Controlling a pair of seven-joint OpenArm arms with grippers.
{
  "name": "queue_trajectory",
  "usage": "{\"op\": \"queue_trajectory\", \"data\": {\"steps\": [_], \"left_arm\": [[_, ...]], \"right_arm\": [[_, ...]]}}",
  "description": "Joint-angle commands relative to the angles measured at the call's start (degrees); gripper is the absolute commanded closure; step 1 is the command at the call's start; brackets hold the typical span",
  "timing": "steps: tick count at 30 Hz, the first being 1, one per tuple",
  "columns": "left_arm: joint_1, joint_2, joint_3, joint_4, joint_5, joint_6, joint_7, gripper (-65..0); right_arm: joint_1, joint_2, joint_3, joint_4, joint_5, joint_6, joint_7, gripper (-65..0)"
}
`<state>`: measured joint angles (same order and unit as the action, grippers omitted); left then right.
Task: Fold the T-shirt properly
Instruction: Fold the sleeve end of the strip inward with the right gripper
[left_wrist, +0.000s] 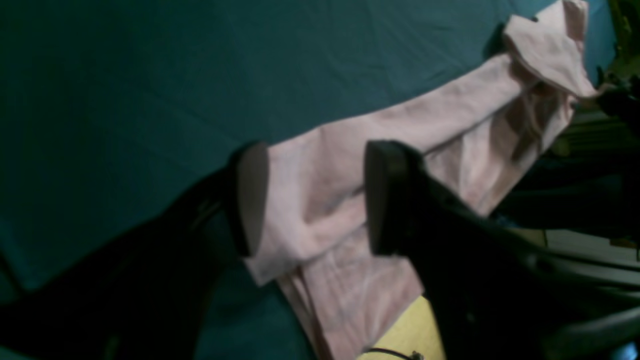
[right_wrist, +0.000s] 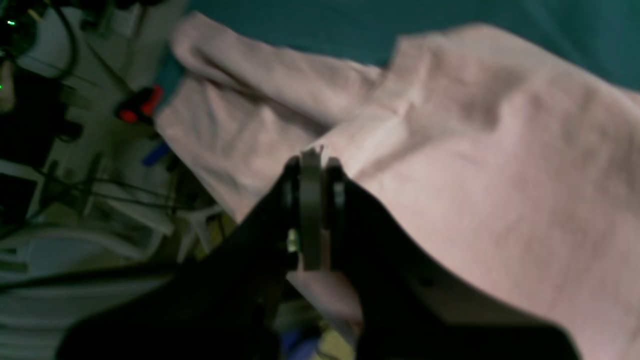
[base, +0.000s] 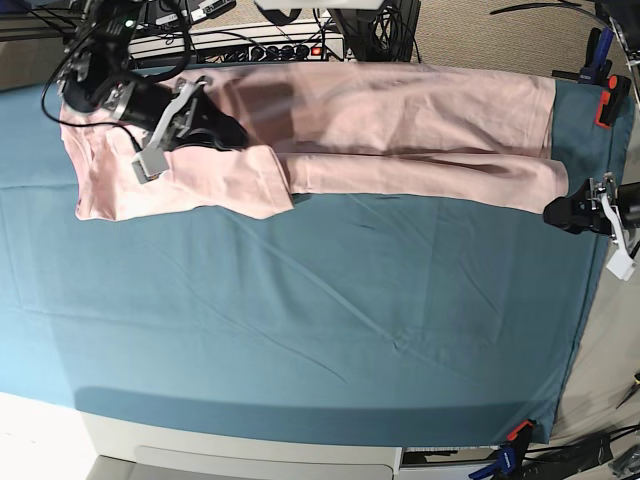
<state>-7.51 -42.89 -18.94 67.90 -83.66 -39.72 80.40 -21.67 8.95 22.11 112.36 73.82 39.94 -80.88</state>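
Note:
The pale pink T-shirt (base: 420, 120) lies stretched along the far edge of the table, plain side up, with a folded part at the left. My right gripper (base: 232, 131) is over that left part. In the right wrist view it (right_wrist: 312, 160) is shut on a fold of the T-shirt (right_wrist: 500, 150). My left gripper (base: 553, 213) is at the shirt's near right corner. In the left wrist view it (left_wrist: 315, 197) is open, one finger on each side of the shirt's edge (left_wrist: 400, 125). The lettering is hidden.
A teal cloth sheet (base: 300, 320) covers the table. Orange clamps (base: 606, 100) hold it at the far right edge, and another (base: 516, 432) at the near edge. A power strip and cables (base: 250, 45) lie behind the table. The table's right edge is close to my left gripper.

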Motion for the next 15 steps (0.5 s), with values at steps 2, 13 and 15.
{"op": "queue_trajectory", "data": {"steps": [2, 13, 15], "left_arm": [[-1.1, -1.7, -0.5, 0.7, -1.3, -0.3, -0.4, -29.1], [-1.0, -1.7, -0.5, 0.7, -1.3, -0.3, -0.9, -29.2], [-1.0, -1.7, -0.5, 0.7, -1.3, -0.3, -1.6, -29.2]], "right_arm": [[-1.5, -1.1, 0.3, 0.9, 1.4, 0.1, 0.9, 0.0], [-5.5, -1.8, 0.3, 0.9, 2.1, 0.1, 0.9, -33.0], [-6.3, -1.2, 0.4, 0.9, 6.5, 0.1, 0.9, -33.5]]}}
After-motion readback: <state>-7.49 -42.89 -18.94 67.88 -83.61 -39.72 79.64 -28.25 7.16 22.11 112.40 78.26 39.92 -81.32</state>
